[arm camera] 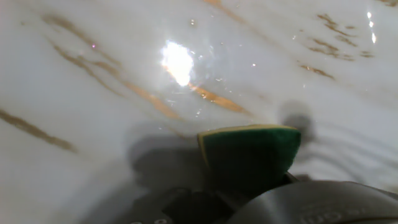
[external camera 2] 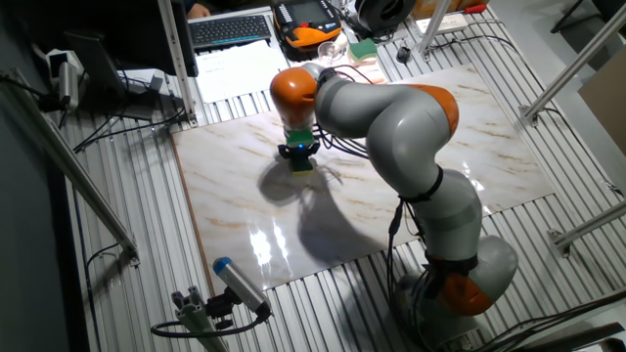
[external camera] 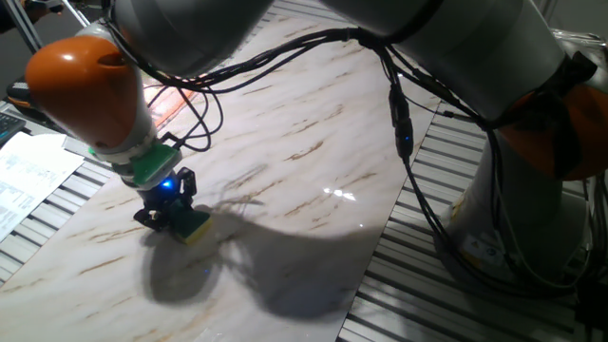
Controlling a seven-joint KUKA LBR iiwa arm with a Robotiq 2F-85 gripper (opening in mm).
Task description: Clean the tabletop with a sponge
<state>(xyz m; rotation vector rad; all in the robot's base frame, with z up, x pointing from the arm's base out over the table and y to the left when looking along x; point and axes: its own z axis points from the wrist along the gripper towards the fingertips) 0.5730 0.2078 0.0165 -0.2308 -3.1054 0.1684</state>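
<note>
While the gripper [external camera: 171, 211] pinches the sponge [external camera: 194, 226] between its fingers and presses it on the tabletop [external camera: 304, 142] near the left part of the slab, a few risks are visible. If the arm pushes down too hard or tilts, I think the sponge can slip out of the grip — the glossy marble gives little friction. Loose cables [external camera: 399, 114] hang from the arm and could drag over the surface. To the right, the slab ends at a grey slatted surface [external camera: 532, 304], where the sponge could catch.
</note>
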